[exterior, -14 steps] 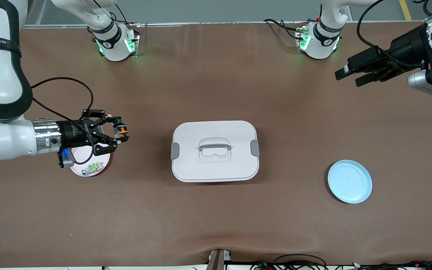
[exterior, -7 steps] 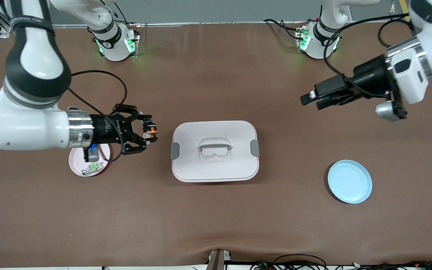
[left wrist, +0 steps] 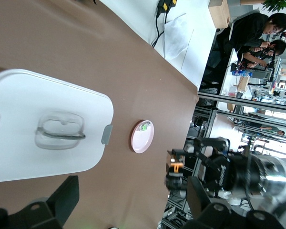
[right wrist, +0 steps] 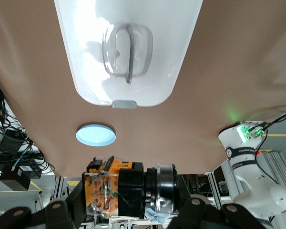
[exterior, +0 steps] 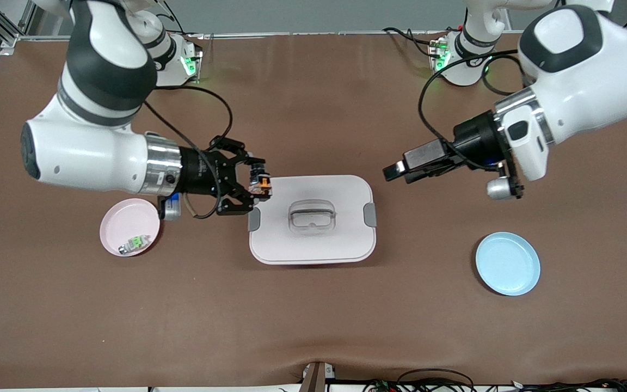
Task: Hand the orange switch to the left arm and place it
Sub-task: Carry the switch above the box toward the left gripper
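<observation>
I am seeing the right gripper (exterior: 262, 191) clamping the orange switch (exterior: 262, 184) between its fingertips, hanging over the edge of the box (exterior: 312, 219) at the right arm's end; the left gripper (exterior: 398, 173) is hovering over bare table near the box's other end, and it is fully open. The box is sitting latched with its lid on; the pink plate (exterior: 120, 225) is holding a small green-and-silver component (exterior: 134, 243), while the blue plate (exterior: 507, 263) is lying well apart toward the left arm's end, with open brown table around all three.
</observation>
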